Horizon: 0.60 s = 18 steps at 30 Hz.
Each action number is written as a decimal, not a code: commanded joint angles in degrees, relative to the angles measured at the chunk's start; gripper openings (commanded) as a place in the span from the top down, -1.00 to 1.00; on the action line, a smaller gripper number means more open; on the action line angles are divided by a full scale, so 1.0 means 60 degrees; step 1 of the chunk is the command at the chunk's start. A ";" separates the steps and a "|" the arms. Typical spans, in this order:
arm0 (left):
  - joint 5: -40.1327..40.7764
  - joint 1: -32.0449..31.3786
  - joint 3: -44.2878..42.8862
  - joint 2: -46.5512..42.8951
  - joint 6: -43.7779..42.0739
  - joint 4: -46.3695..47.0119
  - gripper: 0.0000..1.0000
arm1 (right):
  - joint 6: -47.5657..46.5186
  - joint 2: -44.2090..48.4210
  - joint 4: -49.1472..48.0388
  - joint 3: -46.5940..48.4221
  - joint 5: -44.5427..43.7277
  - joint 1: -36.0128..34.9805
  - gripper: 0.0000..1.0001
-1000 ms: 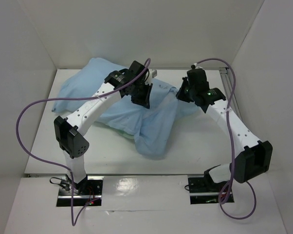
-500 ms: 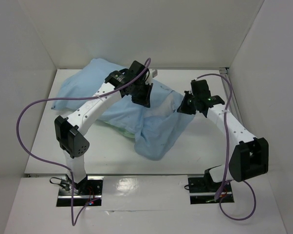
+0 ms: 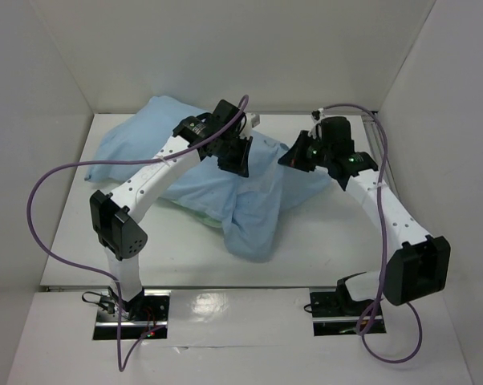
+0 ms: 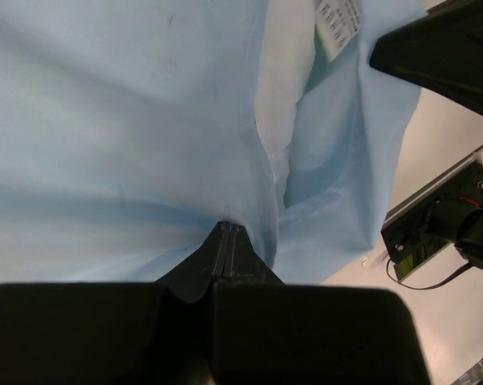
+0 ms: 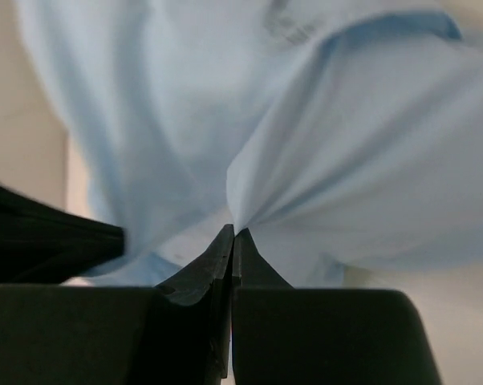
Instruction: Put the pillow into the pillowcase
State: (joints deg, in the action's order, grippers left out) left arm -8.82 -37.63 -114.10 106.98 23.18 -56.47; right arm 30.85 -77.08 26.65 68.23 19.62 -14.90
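Light-blue cloth of the pillowcase (image 3: 253,204) is pinched between the closed fingers of the left gripper (image 4: 228,230), at a hemmed edge just beside the opening where the white pillow (image 4: 278,96) and its printed label (image 4: 338,19) show between the blue layers. The right gripper (image 5: 232,233) has its fingers pressed together on another fold of the same cloth, at the right end of the heap. Pillowcase and pillow lie rumpled across the far half of the white table (image 3: 177,257), bulging at the far left and trailing a loose flap toward the near edge.
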 commanded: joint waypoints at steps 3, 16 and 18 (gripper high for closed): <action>-0.0842 0.0031 -0.0727 0.0289 0.0399 0.0300 1.00 | 0.0642 -0.0759 -0.1892 0.0918 0.0891 -0.0665 1.00; -0.2103 -0.0174 -0.4317 0.2781 0.1632 0.1135 0.29 | -0.0041 -0.2738 -0.1192 0.3495 -0.1438 0.0401 1.00; -0.2104 0.0044 -0.3970 0.2447 0.1338 0.1048 -0.61 | -0.0408 -0.3221 -0.0551 0.3992 -0.1045 0.0679 1.00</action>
State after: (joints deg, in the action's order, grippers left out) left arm -17.34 -37.50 -137.03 123.44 31.48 -51.46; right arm 32.18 -93.86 20.56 86.00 13.63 -13.26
